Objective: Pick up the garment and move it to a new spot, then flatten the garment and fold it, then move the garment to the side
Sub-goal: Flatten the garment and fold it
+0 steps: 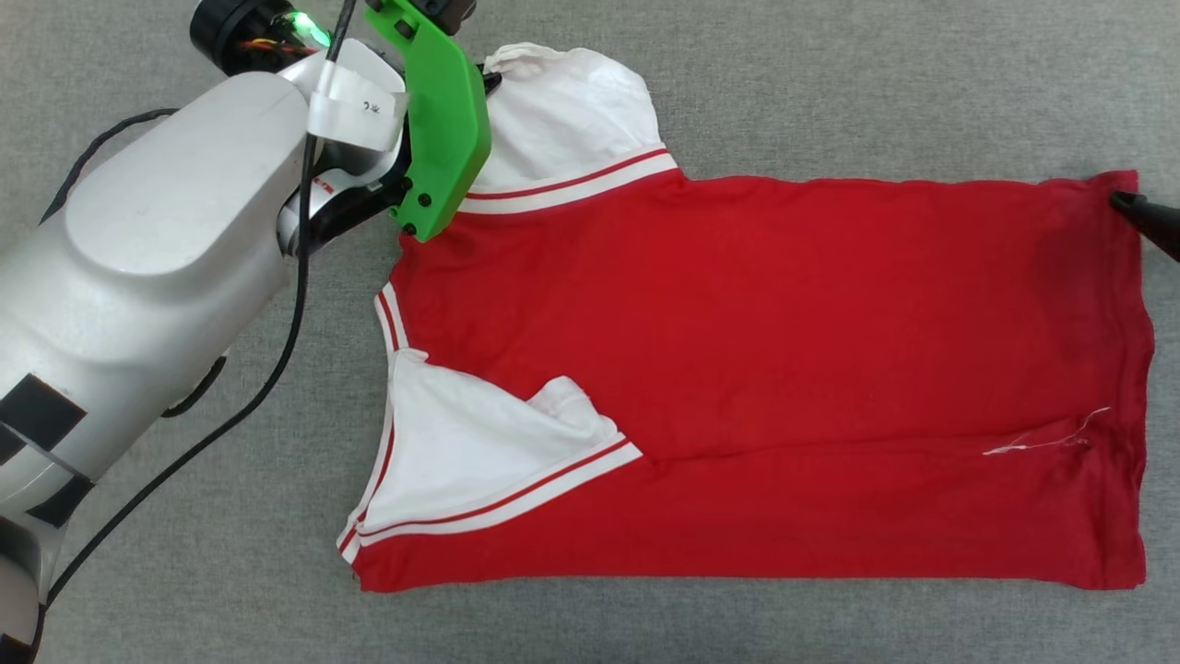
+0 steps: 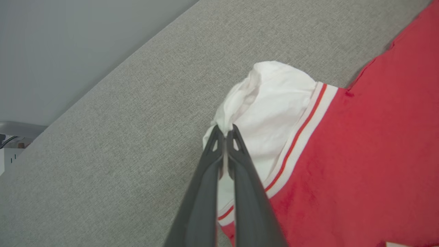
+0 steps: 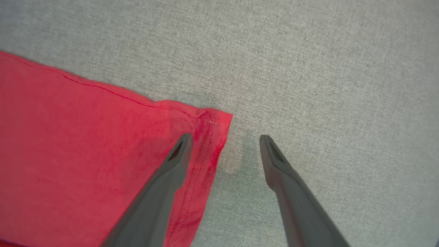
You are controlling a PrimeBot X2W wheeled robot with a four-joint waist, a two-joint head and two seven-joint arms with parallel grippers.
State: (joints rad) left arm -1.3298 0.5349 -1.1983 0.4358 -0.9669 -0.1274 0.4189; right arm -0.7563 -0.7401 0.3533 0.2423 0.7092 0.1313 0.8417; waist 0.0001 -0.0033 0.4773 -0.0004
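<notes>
The garment [image 1: 784, 350] lies spread flat on the grey surface, back side up, with its neck end to the left and its hem to the right. Its near white sleeve [image 1: 461, 452] is folded onto the red body. The far white sleeve [image 2: 271, 113] is bunched up, and my left gripper [image 2: 225, 132] is shut on its edge. In the head view that gripper sits behind the green wrist mount [image 1: 442, 120]. My right gripper [image 3: 224, 139] stands open over the far hem corner [image 3: 212, 123], with one finger above the red cloth and the other above bare surface.
Grey fabric surface [image 1: 830, 83] surrounds the garment on all sides. My pale left forearm [image 1: 138, 258] and its black cable [image 1: 277, 360] reach over the left part. A loose white thread [image 1: 1042, 443] lies near the hem. The surface's edge [image 2: 103, 72] runs past the far sleeve.
</notes>
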